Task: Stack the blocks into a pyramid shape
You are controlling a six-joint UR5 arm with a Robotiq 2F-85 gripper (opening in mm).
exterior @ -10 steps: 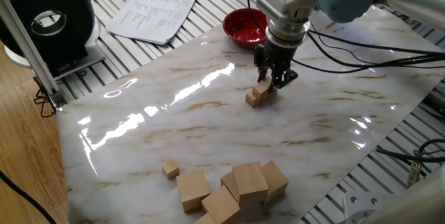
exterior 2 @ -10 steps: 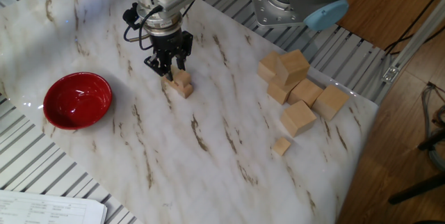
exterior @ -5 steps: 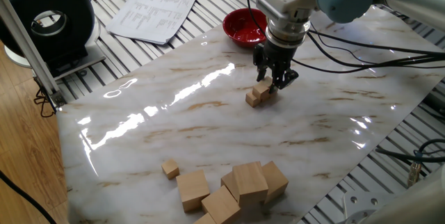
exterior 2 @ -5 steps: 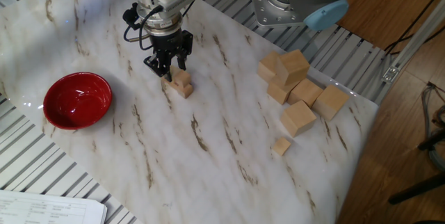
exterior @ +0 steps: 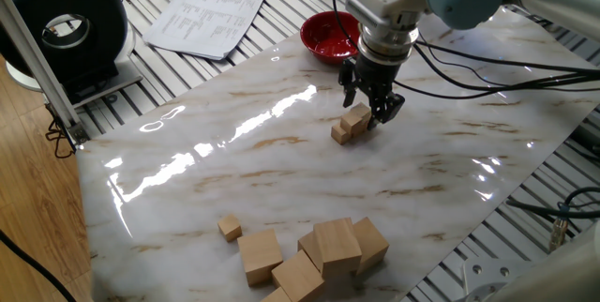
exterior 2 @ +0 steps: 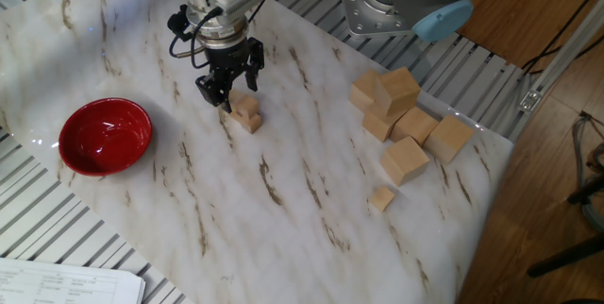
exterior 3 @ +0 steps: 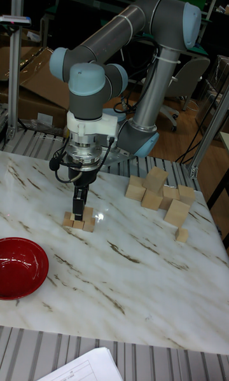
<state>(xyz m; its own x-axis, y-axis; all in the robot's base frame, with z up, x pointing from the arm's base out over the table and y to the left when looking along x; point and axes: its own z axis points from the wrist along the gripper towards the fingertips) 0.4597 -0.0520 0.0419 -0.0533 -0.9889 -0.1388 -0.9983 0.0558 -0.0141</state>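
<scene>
Two-finger gripper (exterior: pixel 372 110) (exterior 2: pixel 229 92) (exterior 3: pixel 78 210) pointing straight down, fingers spread apart and holding nothing, poised just above a small cluster of blocks. Cluster of small tan wooden cubes (exterior: pixel 350 126) (exterior 2: pixel 245 113) (exterior 3: pixel 79 220) directly under the fingertips, near the middle of the marble-patterned table (exterior: pixel 244 180) (exterior 2: pixel 283 219) (exterior 3: pixel 121 279): three cubes in a bottom row in the tall fixed view, one more resting on top in both other views. Exact count in the cluster hard to confirm, fingers partly in the way.

One more small cube (exterior: pixel 230 226) (exterior 2: pixel 381 197) (exterior 3: pixel 182 234) lying alone, well apart from the cluster, just beside a pile of much larger light-wood cubes (exterior: pixel 314 250) (exterior 2: pixel 401 115) (exterior 3: pixel 156 193). Roughly six large cubes in that pile, one stacked on others, gathered near the table edge.

One red bowl (exterior: pixel 328 36) (exterior 2: pixel 105 135) (exterior 3: pixel 20 268) on the table, apart from the cluster on the side away from the pile. Printed paper sheets (exterior: pixel 208 13) (exterior 2: pixel 66 283) (exterior 3: pixel 89 367) beyond the table on the ribbed metal surface. One round black device (exterior: pixel 64 28) at the far corner in one fixed view.
</scene>
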